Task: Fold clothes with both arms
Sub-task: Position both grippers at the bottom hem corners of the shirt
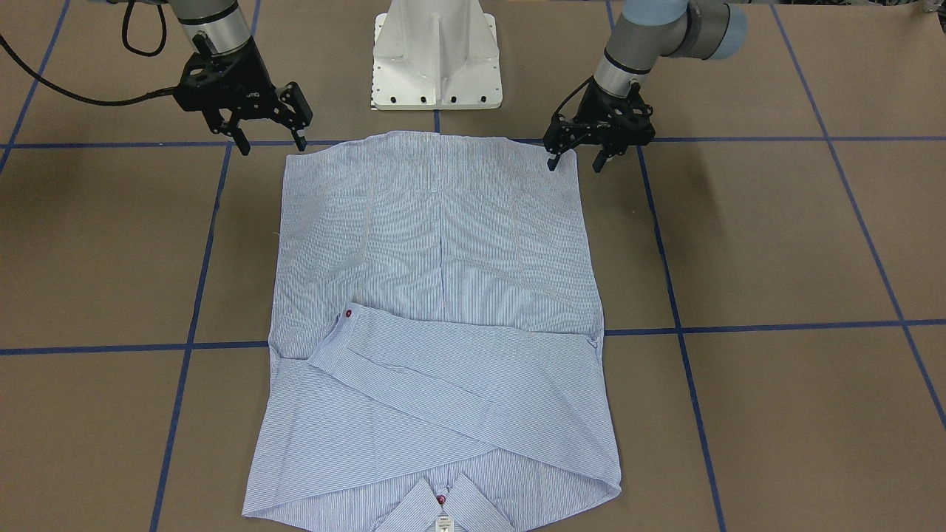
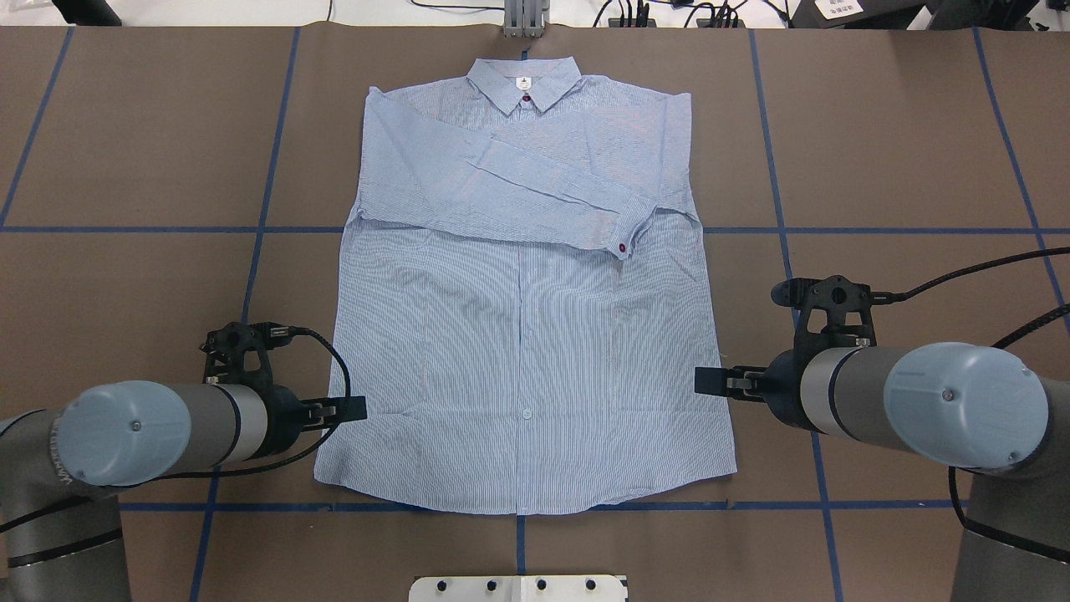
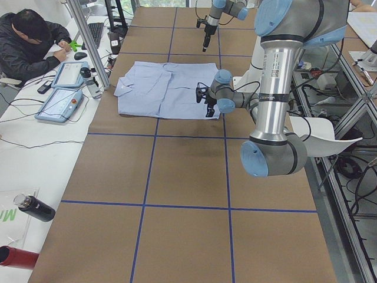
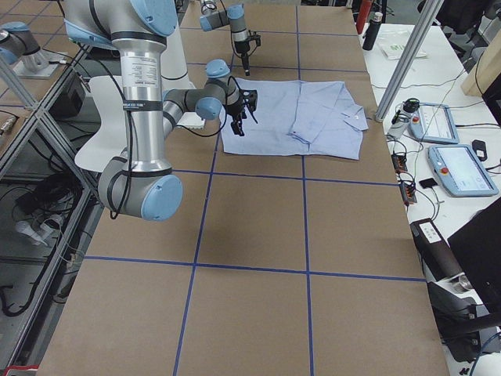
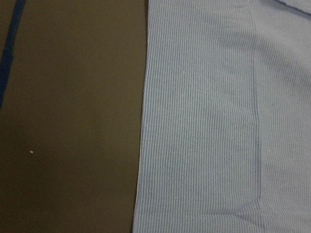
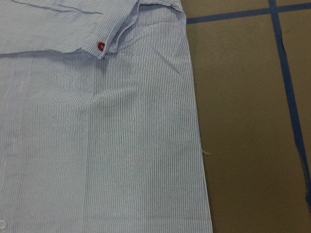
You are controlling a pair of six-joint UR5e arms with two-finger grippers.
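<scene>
Now | left gripper: fingers apart, holding nothing, at the shirt's left side edge near the hem | shirt: flat on the brown table, buttoned front up, collar away from the robot, sleeves folded across the chest | right gripper: fingers apart, empty, just beside the right hem corner

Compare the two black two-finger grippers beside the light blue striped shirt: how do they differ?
The black left gripper hovers by the light blue striped shirt's hem corner on the robot's left, the black right gripper by the opposite corner. Seen from overhead, the right gripper looks slightly farther from the hem than the left gripper. Both are open and hold nothing.
</scene>
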